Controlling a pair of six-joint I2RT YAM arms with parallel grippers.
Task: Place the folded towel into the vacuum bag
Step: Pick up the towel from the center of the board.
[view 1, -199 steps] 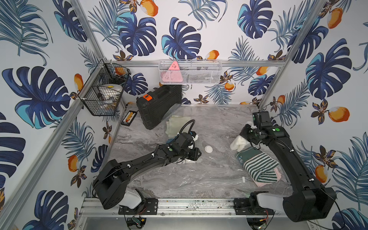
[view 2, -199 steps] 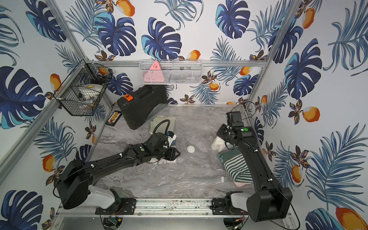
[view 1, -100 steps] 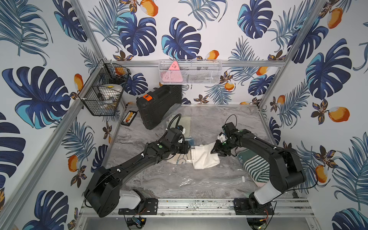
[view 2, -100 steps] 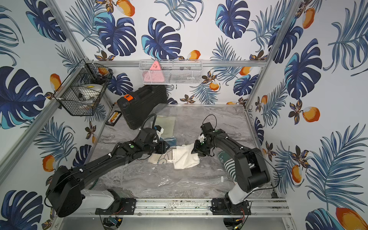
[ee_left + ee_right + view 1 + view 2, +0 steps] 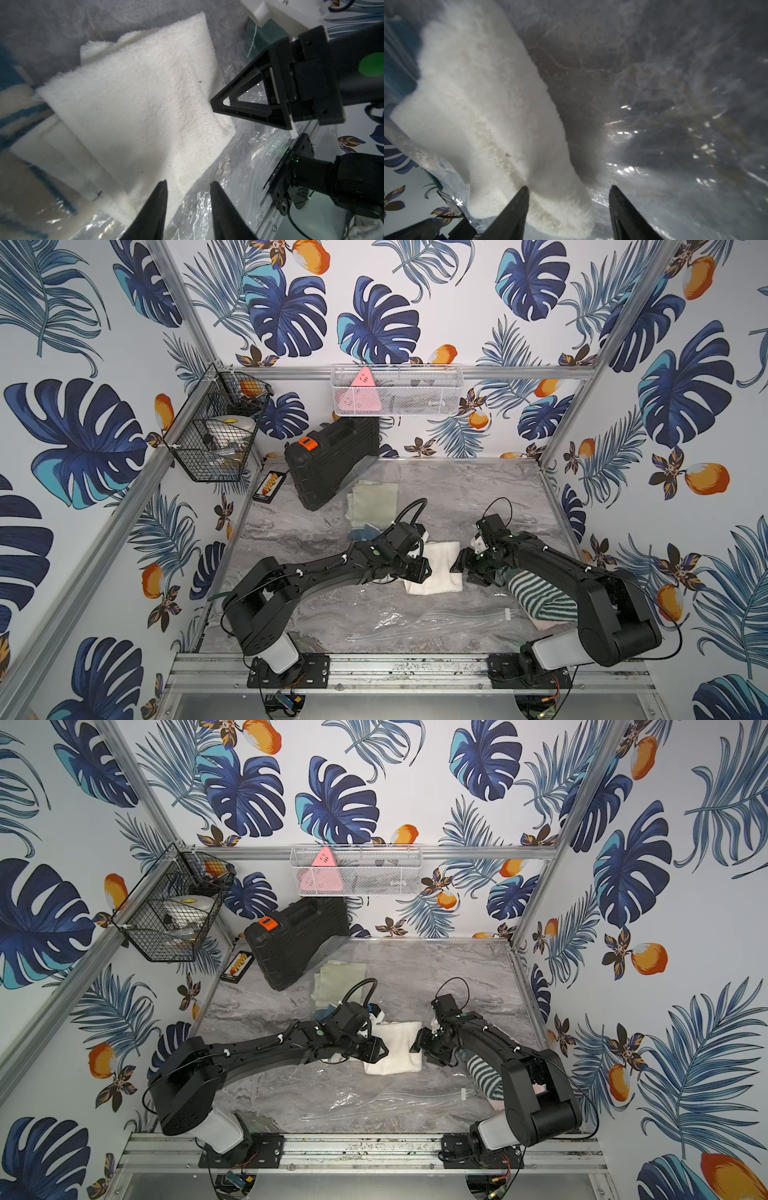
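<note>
The folded towel (image 5: 436, 568) (image 5: 395, 1048) is white and fluffy and lies flat mid-table on the clear crinkly vacuum bag (image 5: 415, 618) (image 5: 374, 1102). Whether it sits between the bag's layers I cannot tell. My left gripper (image 5: 422, 570) (image 5: 380, 1050) is at the towel's left edge, jaws apart over towel (image 5: 135, 93) and glossy film (image 5: 239, 166), gripping nothing (image 5: 188, 184). My right gripper (image 5: 461, 568) (image 5: 419, 1046) stands open at the towel's right edge. A towel corner (image 5: 477, 104) lies loose between its fingers (image 5: 569, 188), with bag film (image 5: 675, 135) beyond.
A green-and-white striped towel (image 5: 536, 593) lies under the right arm. A pale yellow cloth (image 5: 372, 499) and a blue cloth (image 5: 363, 533) lie behind the left gripper. A black case (image 5: 332, 464) leans at the back left. Wire baskets (image 5: 216, 443) (image 5: 397, 389) hang on the walls.
The right gripper carried the white towel from the right side to the table's middle, then opened and let it go. The left gripper shifted right to the towel's edge.
</note>
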